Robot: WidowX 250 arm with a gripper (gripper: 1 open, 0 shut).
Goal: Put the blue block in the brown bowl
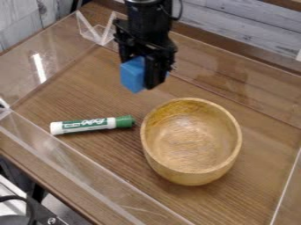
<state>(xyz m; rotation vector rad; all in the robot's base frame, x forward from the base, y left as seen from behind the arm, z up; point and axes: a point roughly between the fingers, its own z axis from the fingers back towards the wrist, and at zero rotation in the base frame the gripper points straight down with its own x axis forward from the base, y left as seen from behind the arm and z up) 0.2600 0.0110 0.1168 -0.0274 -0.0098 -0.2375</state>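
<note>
We carry the small bright-blue rectangular block (pixel 134 75) in the air, short of the round light-brown wooden bowl (pixel 191 141).

Our black claw (pixel 143 72) points down and pinches the blue block between its fingers; the block hangs clear of the wooden bench top (pixel 70 83), toward the far edge and about midway along it; the bowl sits empty nearer the front right corner, well apart from the block; a white marker with a green label (pixel 93 124) lies flat beside the bowl, toward the left edge; so we judge the pick-up done, the carry only partly made; bringing the block above the bowl's opening and letting it go inside are left.
</note>
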